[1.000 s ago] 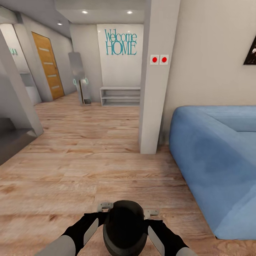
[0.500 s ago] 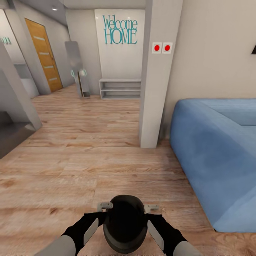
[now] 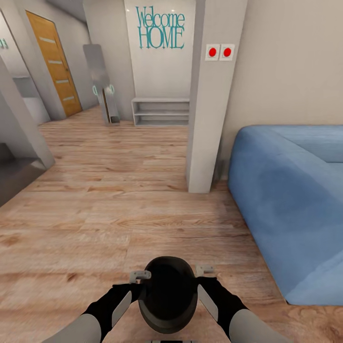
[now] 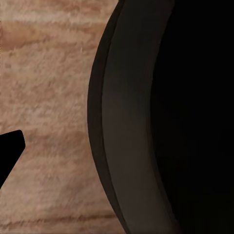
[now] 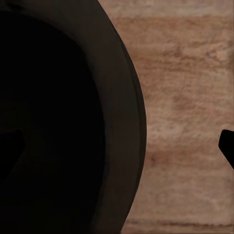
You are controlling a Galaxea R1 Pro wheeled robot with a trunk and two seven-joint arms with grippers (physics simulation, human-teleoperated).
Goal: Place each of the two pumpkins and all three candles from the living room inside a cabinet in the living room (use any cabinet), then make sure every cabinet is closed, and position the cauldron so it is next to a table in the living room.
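The black cauldron [image 3: 167, 293] hangs low in front of me over the plank floor, mouth up, between my two forearms. My left gripper [image 3: 143, 276] sits at its left rim and my right gripper [image 3: 204, 270] at its right rim. In the left wrist view the cauldron's wall [image 4: 124, 122] runs between the fingers, and the outer fingertip [image 4: 9, 148] stands well clear of it. The right wrist view is alike: the cauldron's rim [image 5: 124, 122], and an outer fingertip [image 5: 228, 146] far from it. Both inner fingers are lost in the dark mouth.
A blue sofa [image 3: 286, 190] stands close on the right. A white pillar [image 3: 209, 119] with two red buttons rises straight ahead. Beyond it, a hallway of plank floor [image 3: 105, 190] leads to a low grey shelf [image 3: 161, 112] and an orange door [image 3: 52, 62]. A grey wall corner [image 3: 21, 128] juts in at the left.
The whole picture has shifted: the camera has tilted downward. The cauldron has stayed between my grippers and sits slightly higher in the picture.
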